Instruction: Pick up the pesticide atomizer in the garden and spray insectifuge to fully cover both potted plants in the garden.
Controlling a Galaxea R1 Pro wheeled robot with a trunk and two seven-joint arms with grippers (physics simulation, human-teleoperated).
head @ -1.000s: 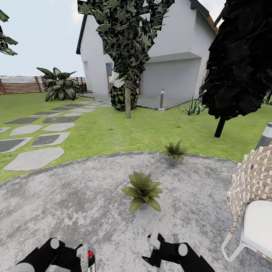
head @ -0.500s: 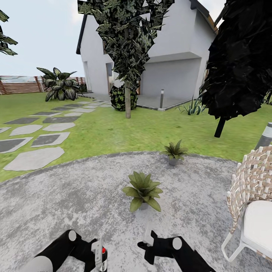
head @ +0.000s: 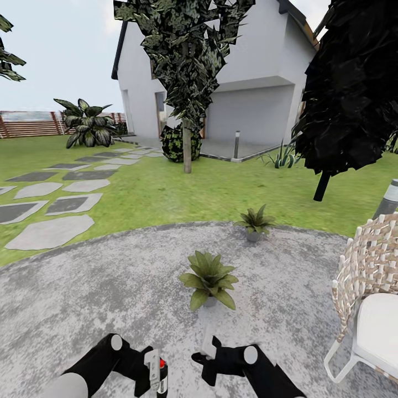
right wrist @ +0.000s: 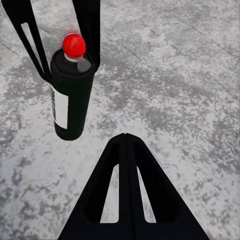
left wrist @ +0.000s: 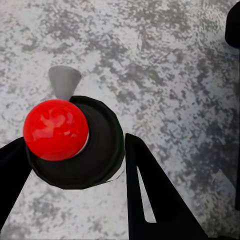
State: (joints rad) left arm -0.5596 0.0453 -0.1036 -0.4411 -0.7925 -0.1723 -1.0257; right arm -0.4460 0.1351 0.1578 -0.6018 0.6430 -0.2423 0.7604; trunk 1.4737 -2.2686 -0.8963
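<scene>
The pesticide atomizer, a slim dark bottle with a white label and a red spot on top, hangs upright just above the grey patio, and my left gripper is shut on it. In the left wrist view its red spot and dark body sit between the black fingers. The right wrist view shows the atomizer held near its top by the left gripper. My right gripper is beside it, shut and holding nothing. One potted plant stands just ahead, the other potted plant at the patio's far edge.
A wicker chair with a white cushion stands at the right, with a grey bollard lamp behind it. Stepping stones cross the lawn at the left. Trees and a white house lie beyond the garden lawn.
My left gripper has carried the atomizer to the right, toward the middle. The right gripper has moved left toward it. The camera has not moved.
</scene>
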